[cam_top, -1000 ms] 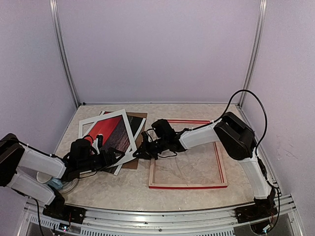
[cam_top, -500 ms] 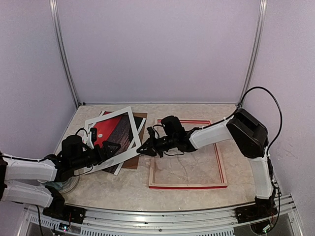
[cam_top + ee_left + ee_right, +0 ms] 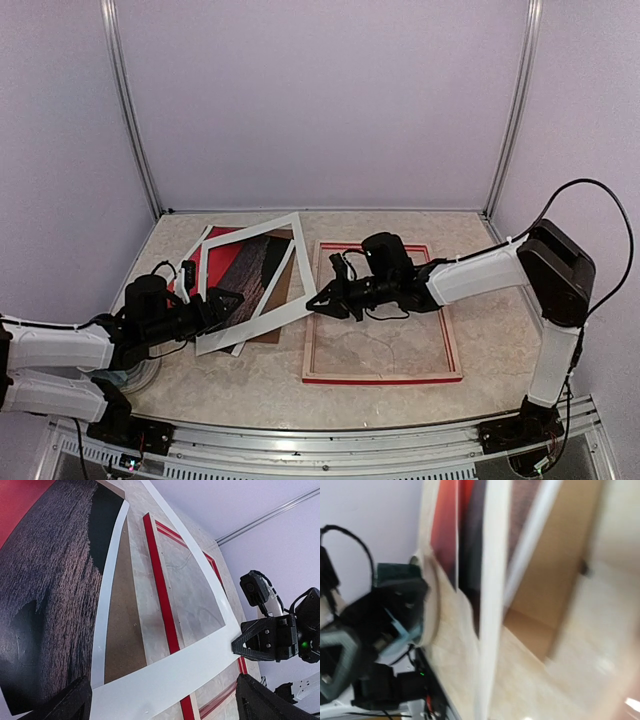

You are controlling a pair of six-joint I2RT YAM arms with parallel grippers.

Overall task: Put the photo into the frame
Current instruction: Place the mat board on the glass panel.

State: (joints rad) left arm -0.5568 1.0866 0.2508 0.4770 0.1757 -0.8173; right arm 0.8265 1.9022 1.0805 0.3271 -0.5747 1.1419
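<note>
The photo (image 3: 235,265), red sky over dark sea, lies on a brown backing board (image 3: 262,336) at the left. It also shows in the left wrist view (image 3: 45,580). The red frame (image 3: 380,378) lies flat to the right, its left rail in the left wrist view (image 3: 162,605). A separate white mat with an open window (image 3: 270,318) lies tilted over the photo. My right gripper (image 3: 322,302) is shut on the mat's near right corner, over the frame's left rail; the pinch shows in the left wrist view (image 3: 235,644). My left gripper (image 3: 222,303) is open, and the mat's near strip (image 3: 165,672) runs below its fingers.
A white round object (image 3: 140,375) sits under my left arm at the near left. The right wrist view is blurred; it shows the mat strip (image 3: 492,605), the board (image 3: 555,580) and the photo's red part (image 3: 445,525). Walls close the table at the back and sides.
My right gripper has moved right with the mat's corner, from beside the frame to over its left rail. The mat has slid and turned a little, still over the photo. My left arm rose, then held still.
</note>
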